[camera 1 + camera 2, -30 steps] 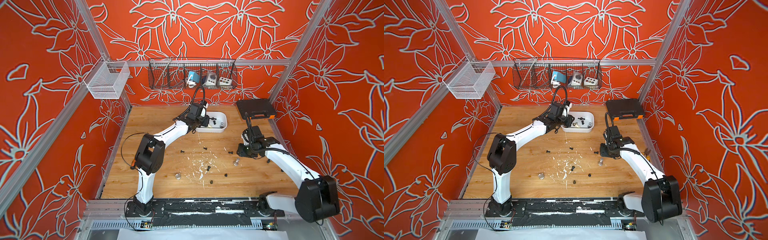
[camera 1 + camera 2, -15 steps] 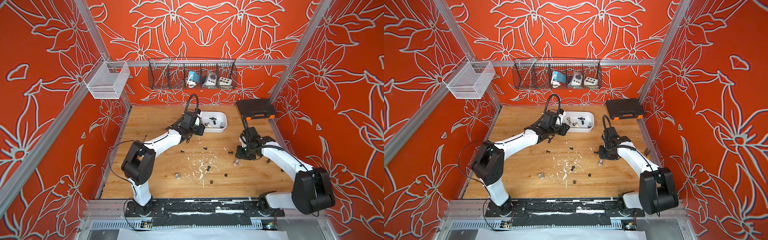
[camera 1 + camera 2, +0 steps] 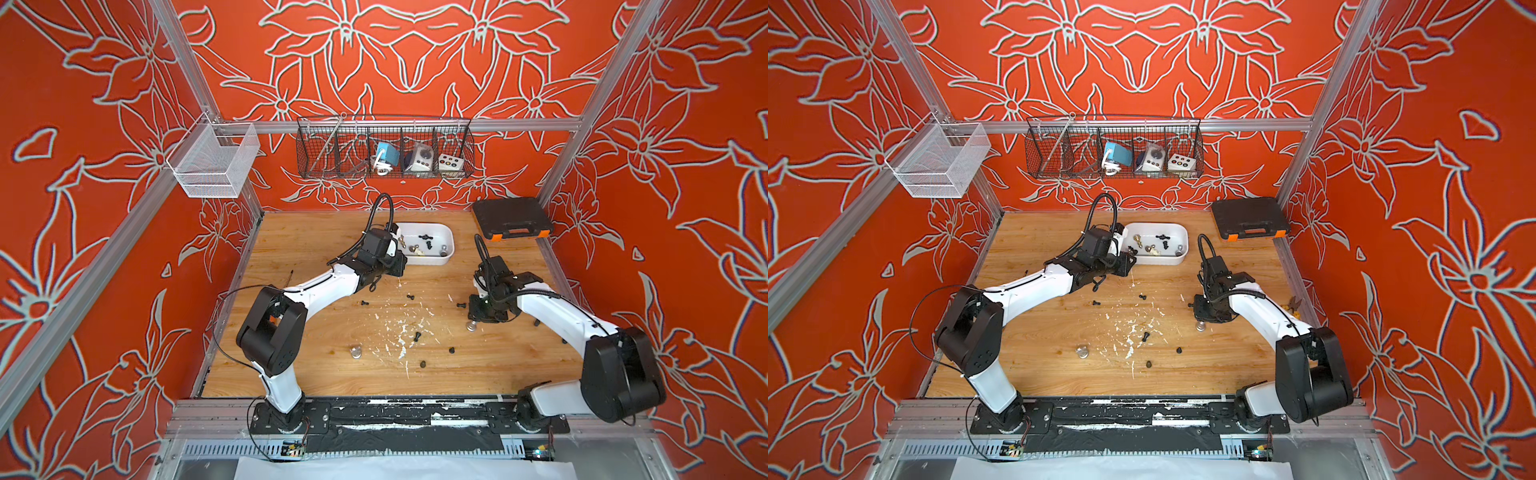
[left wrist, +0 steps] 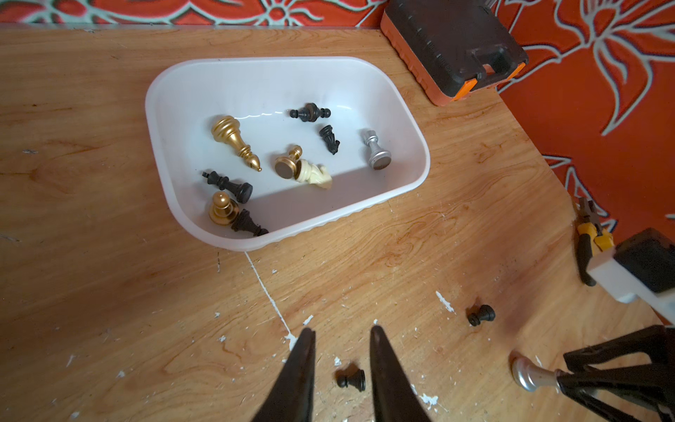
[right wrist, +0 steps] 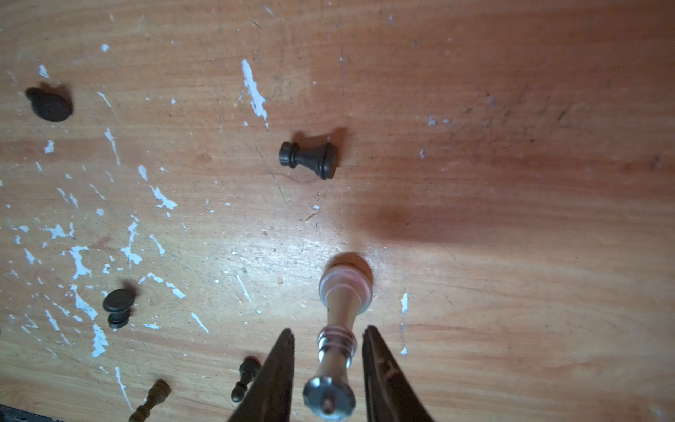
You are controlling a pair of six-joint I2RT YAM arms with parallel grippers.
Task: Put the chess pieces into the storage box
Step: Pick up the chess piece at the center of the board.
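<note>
This is a robot test cell in a lab: aluminium framing [image 3: 274,124] holds orange floral-print walls [image 3: 415,62] around a wooden tabletop [image 3: 316,365]. Beyond the left gripper [image 4: 340,334], a wire basket [image 3: 320,153] of gadgets hangs.

Orange-red walls [image 3: 415,62] printed with pale flowers and framed by aluminium rails [image 3: 415,126] enclose a brightly lit, white-flecked wooden tabletop [image 3: 316,237], the back wall [image 4: 219,11] rising well ahead of the jaws of the left gripper [image 4: 342,330].

Each arm has white tube-shaped links and big black rounded joint housings. The left arm [image 3: 328,286] and the right arm [image 3: 557,316] each carry a thin black cable [image 3: 384,195] that loops above the wrist. At the lower edge of its wrist view, the left gripper [image 4: 342,330] has two black pointed fingers [image 4: 297,376].
</note>
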